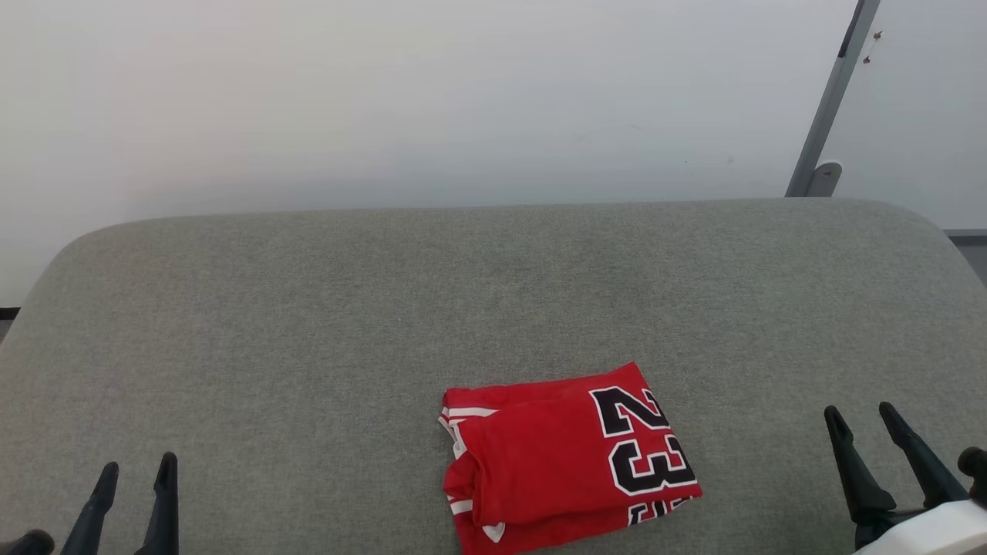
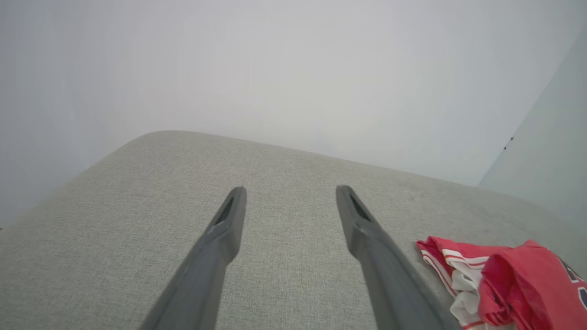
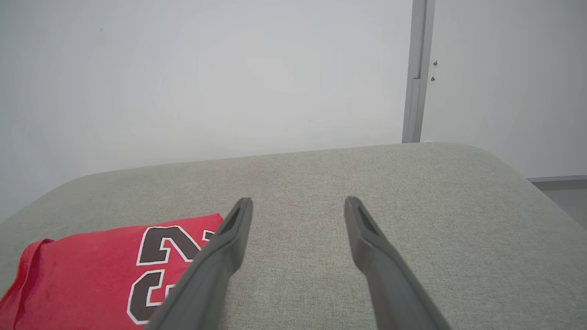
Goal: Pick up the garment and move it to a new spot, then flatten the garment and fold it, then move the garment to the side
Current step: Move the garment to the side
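Shirt (image 1: 567,459) lies folded in a compact red bundle, number 23 facing up. It sits on the gray cushion (image 1: 308,308), near the front edge and a little right of centre. White striped trim shows at the bundle's left side.

Left gripper (image 1: 139,464) at lower left: fingers spread wide, empty, well apart from the shirt.

Right gripper (image 1: 858,410) at lower right: also wide and empty, clear of the shirt.

Pale wall (image 1: 385,100) behind, gray pole (image 1: 833,100) at far right.

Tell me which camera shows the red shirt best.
The head view: the folded shirt lies almost whole on the cushion, the number 23 facing up, only its near edge cut off. The left wrist view catches just its striped, bunched end; the right wrist view, part of the numbered side.
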Robot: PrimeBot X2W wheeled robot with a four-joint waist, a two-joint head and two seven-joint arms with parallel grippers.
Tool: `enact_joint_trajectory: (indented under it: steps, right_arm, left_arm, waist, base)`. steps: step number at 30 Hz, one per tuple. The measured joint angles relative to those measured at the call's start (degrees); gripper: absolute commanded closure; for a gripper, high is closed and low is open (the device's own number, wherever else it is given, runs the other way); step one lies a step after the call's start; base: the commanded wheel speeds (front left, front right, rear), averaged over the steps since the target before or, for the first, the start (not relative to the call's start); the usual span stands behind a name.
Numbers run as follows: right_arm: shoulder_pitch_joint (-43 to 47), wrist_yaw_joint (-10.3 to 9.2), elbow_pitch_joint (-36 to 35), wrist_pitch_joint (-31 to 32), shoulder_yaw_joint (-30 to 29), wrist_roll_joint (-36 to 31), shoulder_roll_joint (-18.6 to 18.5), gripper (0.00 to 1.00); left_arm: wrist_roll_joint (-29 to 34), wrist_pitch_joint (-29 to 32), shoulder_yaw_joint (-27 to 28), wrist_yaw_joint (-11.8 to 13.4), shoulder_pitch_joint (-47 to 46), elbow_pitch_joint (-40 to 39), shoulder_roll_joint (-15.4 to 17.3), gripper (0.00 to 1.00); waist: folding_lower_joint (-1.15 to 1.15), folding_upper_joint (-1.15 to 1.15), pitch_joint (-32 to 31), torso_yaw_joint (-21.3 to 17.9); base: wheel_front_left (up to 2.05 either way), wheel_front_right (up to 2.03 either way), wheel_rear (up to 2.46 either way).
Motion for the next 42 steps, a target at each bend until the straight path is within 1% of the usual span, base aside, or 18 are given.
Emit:
enact_joint_trajectory:
  steps: [8,17,22,26,38,42]
  right_arm:
    - [-0.2,0.0,0.0,0.5,0.3,-0.1,0.3,0.0]
    - [-1.0,0.0,-0.4,1.8,1.4,-0.1,0.4,0.0]
    - [-2.4,0.0,0.0,5.8,3.9,1.5,0.5,0.0]
    - [-5.4,0.01,0.3,10.8,7.0,3.3,-0.4,0.0]
    - [-14.1,0.0,5.6,34.4,15.3,9.5,-5.6,0.0]
    - [-17.0,0.0,7.5,40.3,17.5,9.7,-7.3,0.0]
  left_arm:
    - [-0.4,0.0,0.0,-0.4,-0.6,0.7,-0.6,0.0]
    - [0.2,0.0,-0.9,-0.5,-0.9,0.0,-0.3,0.0]
    - [0.3,0.0,-0.8,-0.5,-0.9,0.0,-0.3,0.0]
    - [0.4,0.0,-0.9,-0.5,-0.9,-0.1,-0.2,0.0]
    - [-0.6,0.7,-2.3,-0.5,-0.8,-0.5,0.1,0.0]
    - [-0.9,0.8,-3.2,-0.6,-1.1,-0.3,0.2,0.0]
  waist:
    - [0.0,0.0,-0.2,0.5]
    - [0.0,0.0,-0.1,1.0]
    - [0.0,0.0,0.1,1.7]
    - [0.0,0.0,0.4,2.9]
    - [0.0,0.0,2.1,9.4]
    - [0.0,0.0,3.2,11.5]
  base:
    - [0.0,0.0,0.0]
    - [0.0,0.0,0.0]
    - [0.0,0.0,0.0]
    - [0.0,0.0,0.0]
    - [0.0,0.0,0.0]
    - [0.0,0.0,0.0]
